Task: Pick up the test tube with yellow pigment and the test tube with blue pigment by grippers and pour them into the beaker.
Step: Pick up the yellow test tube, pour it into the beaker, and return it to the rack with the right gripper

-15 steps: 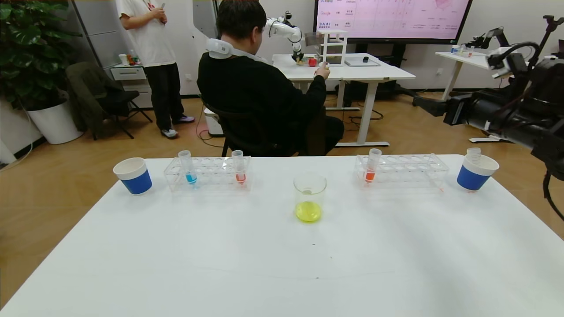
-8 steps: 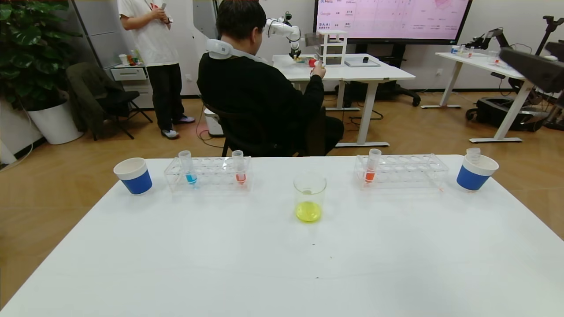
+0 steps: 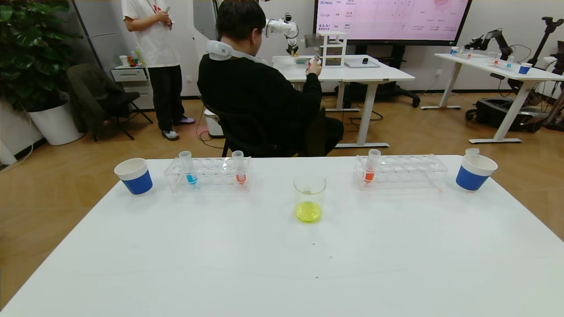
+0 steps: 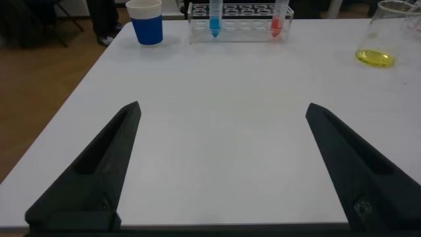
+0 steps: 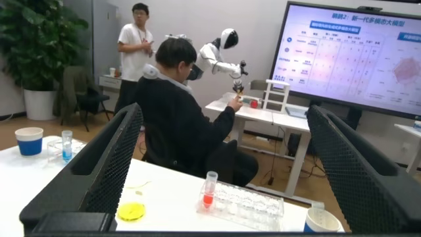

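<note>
The beaker [image 3: 309, 197] stands at the table's middle with yellow liquid in its bottom; it also shows in the left wrist view [image 4: 382, 38] and the right wrist view [image 5: 131, 209]. The test tube with blue pigment [image 3: 189, 168] stands upright in the left rack [image 3: 207, 174], also in the left wrist view [image 4: 215, 17]. No tube with yellow liquid shows. An empty clear tube [image 3: 472, 154] stands in the right blue cup [image 3: 474, 173]. Neither gripper shows in the head view. My left gripper [image 4: 223, 107] is open and empty, low over the near table. My right gripper [image 5: 225, 110] is open and empty, raised.
An orange-red tube [image 3: 239, 167] shares the left rack. Another orange-red tube [image 3: 370, 166] stands in the right rack [image 3: 405, 171]. A blue cup [image 3: 134, 176] stands at the far left. A seated person [image 3: 260, 83] is behind the table.
My right arm has drawn back from over the right blue cup and left the head view at the right edge. The things on the table have not moved.
</note>
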### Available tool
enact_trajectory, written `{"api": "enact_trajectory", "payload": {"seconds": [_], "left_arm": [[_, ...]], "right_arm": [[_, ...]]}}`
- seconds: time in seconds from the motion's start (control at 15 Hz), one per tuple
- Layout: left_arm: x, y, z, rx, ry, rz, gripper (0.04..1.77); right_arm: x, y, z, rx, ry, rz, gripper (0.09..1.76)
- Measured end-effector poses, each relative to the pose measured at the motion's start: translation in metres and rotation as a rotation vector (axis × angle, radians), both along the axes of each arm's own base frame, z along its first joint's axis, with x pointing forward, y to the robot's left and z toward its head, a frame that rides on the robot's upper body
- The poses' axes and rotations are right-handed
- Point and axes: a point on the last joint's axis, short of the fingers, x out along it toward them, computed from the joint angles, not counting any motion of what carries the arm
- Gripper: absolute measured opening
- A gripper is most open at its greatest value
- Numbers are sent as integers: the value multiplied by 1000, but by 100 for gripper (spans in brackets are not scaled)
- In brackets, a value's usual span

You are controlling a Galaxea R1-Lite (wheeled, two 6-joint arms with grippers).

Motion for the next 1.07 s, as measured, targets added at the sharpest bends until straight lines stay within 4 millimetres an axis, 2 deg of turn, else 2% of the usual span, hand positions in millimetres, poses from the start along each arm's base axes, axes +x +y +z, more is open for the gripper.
{"api": "enact_trajectory", "payload": {"seconds": [0.2, 0.4, 0.6, 0.87, 1.07], "left_arm": [[0, 0, 0, 0, 0, 0, 175], [0, 0, 0, 0, 0, 0, 175], [0, 0, 0, -1, 0, 0, 175], [0, 0, 0, -1, 0, 0, 175], [0, 0, 0, 0, 0, 0, 175]], "right_arm": [[-37, 0, -40, 5, 30, -20, 174], [-57, -1, -78, -1, 57, -51, 174], [-54, -3, -115, 5, 104, -118, 174], [-31, -5, -171, 6, 296, -202, 174], [-28, -6, -191, -6, 444, -258, 174]]}}
